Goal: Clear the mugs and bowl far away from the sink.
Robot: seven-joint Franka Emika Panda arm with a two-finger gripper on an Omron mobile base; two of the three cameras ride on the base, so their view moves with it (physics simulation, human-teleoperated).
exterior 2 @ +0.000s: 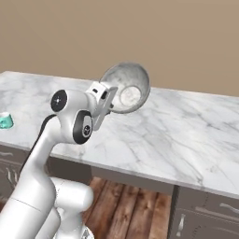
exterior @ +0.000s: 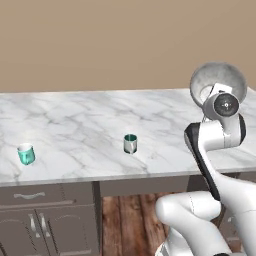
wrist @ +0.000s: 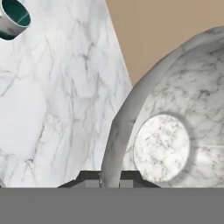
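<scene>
The claw grips one bowl; two mugs stand.

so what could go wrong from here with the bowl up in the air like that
1. The tool pinches the bowl by its rim alone, and the bowl is tipped on its side above the counter; it could pivot or slip out and drop.
2. Swinging it low toward the grey mug or the turquoise mug could knock one over, since both stand loose on the marble.
</scene>
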